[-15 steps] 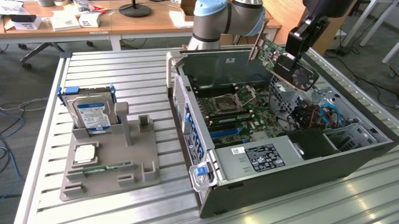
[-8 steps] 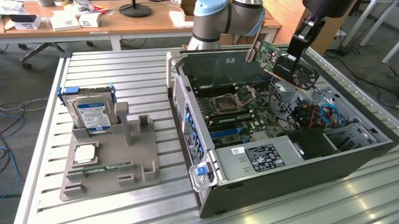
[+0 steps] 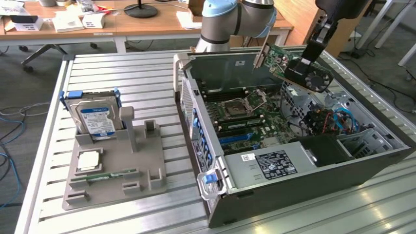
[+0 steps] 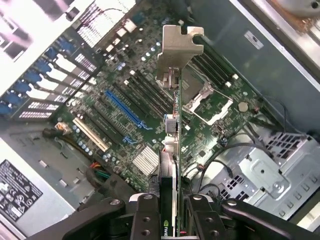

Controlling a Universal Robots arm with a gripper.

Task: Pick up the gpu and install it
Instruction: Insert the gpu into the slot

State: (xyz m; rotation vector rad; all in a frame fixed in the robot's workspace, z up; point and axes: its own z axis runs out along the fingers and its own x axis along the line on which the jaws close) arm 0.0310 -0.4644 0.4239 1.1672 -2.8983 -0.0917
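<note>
We've got the gpu clamped in the tool, jaws narrow on the card's broad faces. It hangs tilted over the far end of the open PC case, above the motherboard. Looks: green board w/ black fan side, silvery end bracket. We reckon it's light, stiff, fragile, so grip broad faces, not fan or contacts.
</note>
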